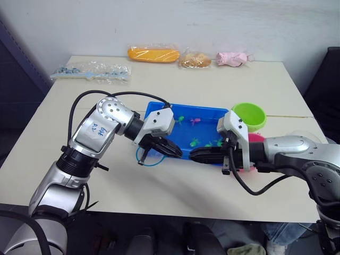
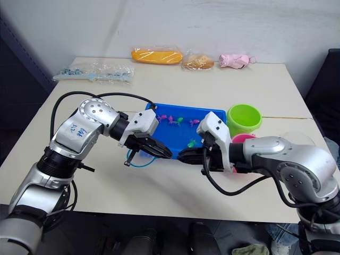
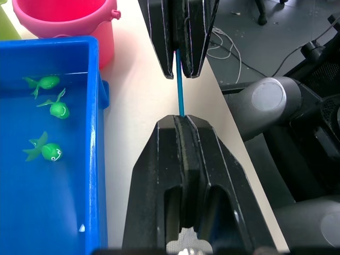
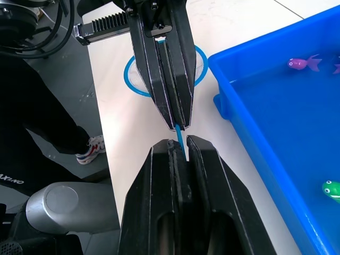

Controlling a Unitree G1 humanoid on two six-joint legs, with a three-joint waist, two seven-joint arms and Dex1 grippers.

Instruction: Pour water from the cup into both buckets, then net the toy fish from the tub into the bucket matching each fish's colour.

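Both grippers, left (image 1: 178,153) and right (image 1: 194,155), pinch the net (image 4: 139,79) handle beside the tub (image 1: 207,112). Your fish (image 3: 49,151) are not yet netted; all sorting remains.

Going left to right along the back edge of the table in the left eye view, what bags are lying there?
Clear bag of bluish bits → orange bag → tan bag → pink bag.
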